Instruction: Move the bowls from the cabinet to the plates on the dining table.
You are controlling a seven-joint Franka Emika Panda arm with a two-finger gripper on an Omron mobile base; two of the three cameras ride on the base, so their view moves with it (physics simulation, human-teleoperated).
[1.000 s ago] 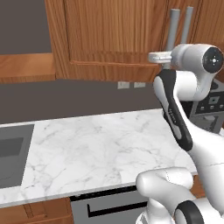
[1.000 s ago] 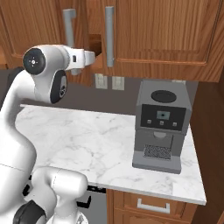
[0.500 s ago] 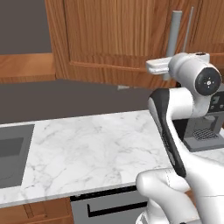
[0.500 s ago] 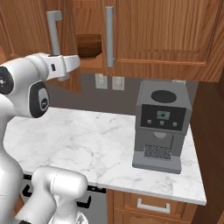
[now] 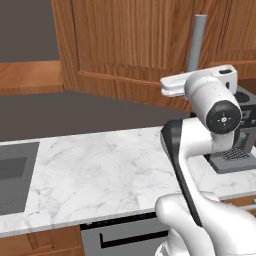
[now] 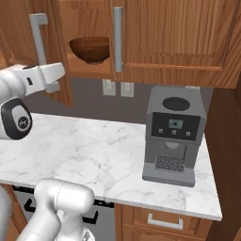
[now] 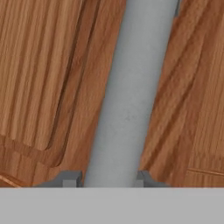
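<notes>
The cabinet [image 6: 169, 33] is warm brown wood, and its left door [image 6: 19, 42] stands swung out. My gripper [image 6: 52, 75] is shut on that door's grey bar handle [image 6: 38, 37] near its lower end. In the hand view the handle [image 7: 131, 96] runs up between my two fingertips [image 7: 70, 178], and my gripper [image 7: 107, 178] clamps it. From the left base view my gripper [image 5: 170, 86] sits at the foot of the same handle [image 5: 196, 42]. A dark brown wooden bowl [image 6: 90, 49] rests on the shelf inside the opening.
The right cabinet door is closed, with its handle [image 6: 117, 40] beside the opening. A coffee machine [image 6: 172, 141] stands on the marble counter [image 6: 94, 155]. A dark recessed sink [image 5: 12, 175] lies at the counter's left end. Drawers [image 6: 162, 221] sit under the counter.
My arm has drawn back toward the base with the handle in its grip. The left door has swung further out, and the brown bowl inside now shows.
</notes>
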